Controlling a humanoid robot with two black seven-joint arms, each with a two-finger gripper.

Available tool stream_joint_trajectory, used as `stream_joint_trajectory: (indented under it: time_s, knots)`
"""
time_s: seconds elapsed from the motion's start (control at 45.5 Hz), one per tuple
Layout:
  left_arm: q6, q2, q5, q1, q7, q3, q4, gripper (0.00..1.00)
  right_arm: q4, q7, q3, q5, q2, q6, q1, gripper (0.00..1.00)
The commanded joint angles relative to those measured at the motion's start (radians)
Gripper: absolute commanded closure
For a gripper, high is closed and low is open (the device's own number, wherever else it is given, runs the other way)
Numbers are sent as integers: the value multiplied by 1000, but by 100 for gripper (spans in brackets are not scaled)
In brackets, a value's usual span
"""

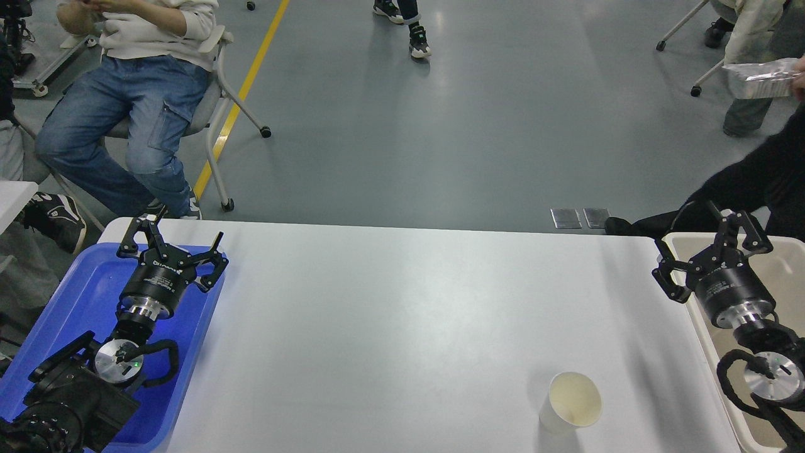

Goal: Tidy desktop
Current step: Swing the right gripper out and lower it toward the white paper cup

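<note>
One paper cup [571, 401] stands upright on the desktop [402, 314], near its front right. Both my grippers, left [171, 244] and right [710, 246], hover spread and empty. Next step, likely: right gripper descends and grasps the cup.

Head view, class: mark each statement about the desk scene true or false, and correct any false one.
1. A paper cup stands upright on the desktop. True.
2. The left pincer holds the cup. False: it is open and empty, above the blue tray.
3. The cup is nearer the robot's right side. True.
4. The right pincer is over the blue tray. False: it hangs open over the beige bin.
5. The cup lies inside the beige bin. False: it stands on the desktop, apart from the bin.
</note>
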Motion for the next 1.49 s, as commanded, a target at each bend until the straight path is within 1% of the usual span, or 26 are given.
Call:
stream_joint_trajectory:
  time_s: [0.0,0.132,0.22,0.329,0.505,0.703,0.901,1.12,1.296,1.472]
  knots:
    - [0,0,0,0,0,0,0,0,89,-20,-67,-8,-118,-34,5,0]
    - [0,0,0,0,0,0,0,0,131,-20,-130,-21,-195,-34,34,0]
    - [0,0,0,0,0,0,0,0,190,-15,-161,-79,-250,-36,38,0]
    - [0,0,0,0,0,0,0,0,288,-12,-161,-149,-302,-37,36,0]
    - [0,1,0,0,0,0,0,0,397,-12,-161,-274,-365,-37,36,0]
    - [0,1,0,0,0,0,0,0,474,-11,-159,-439,-445,-51,33,0]
    - [0,0,0,0,0,0,0,0,529,0,-144,-643,-457,-52,30,0]
    - [0,1,0,0,0,0,0,0,604,0,-159,-827,-468,-82,30,0]
    - [0,1,0,0,0,0,0,0,641,0,-165,-988,-480,-85,22,0]
    - [0,1,0,0,0,0,0,0,682,0,-205,-1056,-486,-85,5,0]
